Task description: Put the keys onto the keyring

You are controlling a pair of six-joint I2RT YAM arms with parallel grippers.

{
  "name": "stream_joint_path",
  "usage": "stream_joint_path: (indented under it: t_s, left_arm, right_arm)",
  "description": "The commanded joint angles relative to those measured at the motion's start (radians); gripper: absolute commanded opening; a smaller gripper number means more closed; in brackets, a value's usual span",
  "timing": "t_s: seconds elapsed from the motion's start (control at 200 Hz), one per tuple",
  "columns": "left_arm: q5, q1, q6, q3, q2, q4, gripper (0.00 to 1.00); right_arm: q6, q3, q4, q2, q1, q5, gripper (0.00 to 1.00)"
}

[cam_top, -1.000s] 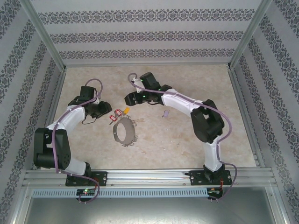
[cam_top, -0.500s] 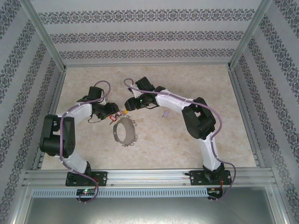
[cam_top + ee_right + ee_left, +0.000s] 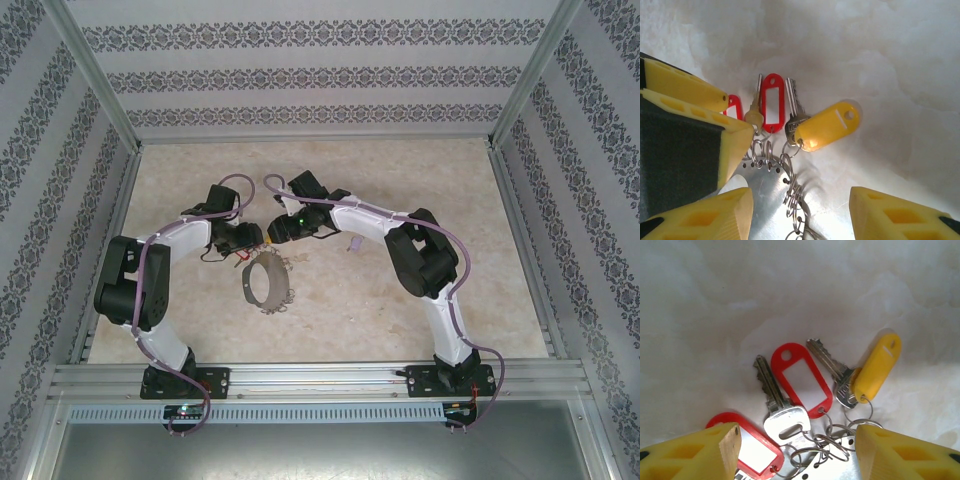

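Note:
The keyring (image 3: 265, 284), a grey metal loop with small split rings along its edge, lies mid-table. At its far edge sit two silver keys (image 3: 776, 399) (image 3: 833, 372), red tags (image 3: 802, 380) and a yellow tag (image 3: 878, 365), all hooked on split rings. My left gripper (image 3: 247, 240) (image 3: 797, 432) stands open low over the ring's edge, its yellow fingers (image 3: 707, 450) on either side of the split rings. My right gripper (image 3: 272, 235) (image 3: 800, 197) is open over the keyring (image 3: 765, 200) beside the yellow tag (image 3: 827, 125). A loose lilac-headed key (image 3: 352, 243) lies to the right.
The left gripper's yellow fingers (image 3: 695, 92) reach in close to the right gripper, so the two nearly meet above the tags. Patterned walls and metal frame rails (image 3: 300, 378) surround the pale table (image 3: 400, 310).
Both grippers have moved in over the keyring's far edge, the left from the left, the right downward. The left jaws have widened; the right jaws have narrowed a little.

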Motion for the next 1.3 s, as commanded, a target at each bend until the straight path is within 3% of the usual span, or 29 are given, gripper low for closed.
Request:
stream_joint_path:
  t_s: [0.0,0.38,0.984,1.129,1.294]
  left_arm:
    - [-0.037,-0.022,0.033,0.015,0.028,-0.04,0.62]
    - [-0.073,-0.042,0.049,0.013,0.034,-0.077,0.61]
    - [-0.051,-0.041,0.028,-0.051,-0.024,-0.063,0.31]
    - [-0.058,-0.038,0.035,-0.051,-0.043,-0.073,0.3]
    - [-0.123,-0.05,0.077,-0.028,-0.103,-0.136,0.43]
  right_arm:
    - [0.011,-0.029,0.002,-0.015,-0.012,0.004,0.53]
    - [-0.03,-0.059,-0.025,-0.069,-0.031,0.037,0.53]
    - [-0.06,0.038,-0.061,-0.059,0.069,0.045,0.39]
    - [-0.038,0.049,-0.054,-0.05,0.084,0.037,0.37]
    - [-0.025,0.002,-0.03,-0.083,0.071,0.053,0.36]
